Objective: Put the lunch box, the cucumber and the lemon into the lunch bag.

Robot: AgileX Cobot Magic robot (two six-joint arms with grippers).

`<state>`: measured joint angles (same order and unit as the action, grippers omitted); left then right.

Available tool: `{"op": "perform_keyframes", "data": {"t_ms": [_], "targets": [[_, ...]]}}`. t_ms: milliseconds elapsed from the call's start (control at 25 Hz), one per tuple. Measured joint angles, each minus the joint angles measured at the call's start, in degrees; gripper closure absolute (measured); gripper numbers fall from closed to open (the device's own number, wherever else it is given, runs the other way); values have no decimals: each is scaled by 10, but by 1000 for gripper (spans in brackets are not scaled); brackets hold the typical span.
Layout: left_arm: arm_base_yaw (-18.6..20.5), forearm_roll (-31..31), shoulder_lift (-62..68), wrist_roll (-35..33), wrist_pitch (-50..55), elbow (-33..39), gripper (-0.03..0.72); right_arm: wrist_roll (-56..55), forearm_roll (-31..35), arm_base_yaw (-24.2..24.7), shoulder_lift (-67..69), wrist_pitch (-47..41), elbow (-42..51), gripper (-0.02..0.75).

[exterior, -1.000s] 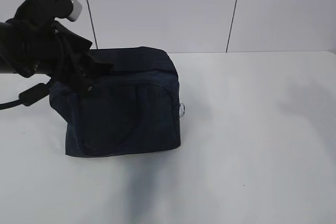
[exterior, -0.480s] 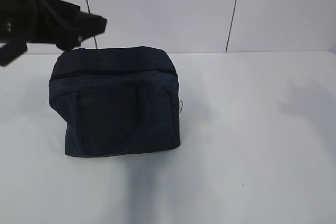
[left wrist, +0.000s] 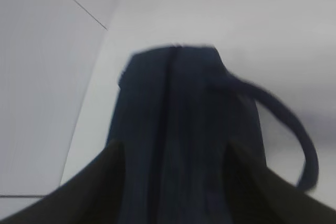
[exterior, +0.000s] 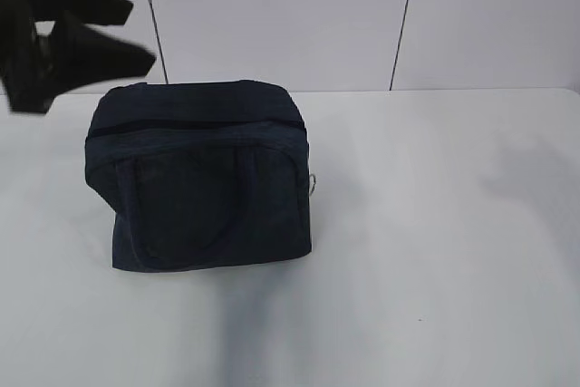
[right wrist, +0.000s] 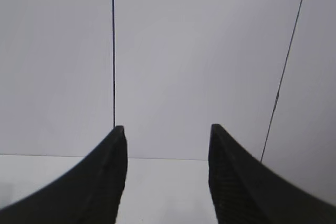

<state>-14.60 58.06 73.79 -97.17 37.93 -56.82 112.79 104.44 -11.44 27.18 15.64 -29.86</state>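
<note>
Jaws, exterior view: we see the left gripper (exterior: 136, 38) spread wide and empty, up in the top-left corner, above and to the left of the bag (exterior: 204, 174); not touching it. The right gripper does not show here.
Bag, exterior view: upright on the table (exterior: 435, 224), zipper line along the top looks shut, ring pull (exterior: 313, 184) hanging at its right end, strap flat on the front face.
Jaws, left wrist view: left gripper (left wrist: 173, 153) parted wide, nothing between the fingers. The bag (left wrist: 184, 129) lies below, its top seam running straight away from the camera about midway between the fingers; one strap (left wrist: 294, 129) loops out to the right.
Jaws, right wrist view: right gripper (right wrist: 165, 132) wide and empty, facing the wall (right wrist: 184, 51), well clear of the bag.
Box, cucumber, lemon: none in any view; we cannot tell whether they are inside the bag or out of frame.
Risk 1: if the zipper is shut as it looks, nothing more can go in; we judge the pull must be found first, and it sits at the end far from the left gripper.
Risk 2: soft fabric; a one-sided tug could tip or drag the bag, since neither gripper steadies it.
Risk 3: loose strap could snag a finger on descent.
Risk 4: left wrist view is blurred, so aim over the seam is uncertain.
</note>
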Motion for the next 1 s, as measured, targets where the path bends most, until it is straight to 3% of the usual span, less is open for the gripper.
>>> {"op": "perform_keyframes", "data": {"t_ms": [80, 200, 280, 360, 440, 520, 720, 1000], "targets": [[-17, -184, -11, 24, 36, -16, 262, 0, 0, 0, 0, 0, 0, 351], [-25, -410, -25, 174, 42, -21, 290, 0, 0, 0, 0, 0, 0, 351], [-20, -535, -32, 373, 33, -21, 299, 0, 0, 0, 0, 0, 0, 351], [-10, -614, -41, 548, 25, -21, 302, 0, 0, 0, 0, 0, 0, 351], [0, -617, -62, 651, 24, -21, 303, 0, 0, 0, 0, 0, 0, 351], [5, -581, -90, 685, 24, -21, 303, 0, 0, 0, 0, 0, 0, 351], [23, -492, -172, 704, 24, -15, 303, 0, 0, 0, 0, 0, 0, 351], [64, -452, -283, 736, 27, 50, 303, 0, 0, 0, 0, 0, 0, 351]]}}
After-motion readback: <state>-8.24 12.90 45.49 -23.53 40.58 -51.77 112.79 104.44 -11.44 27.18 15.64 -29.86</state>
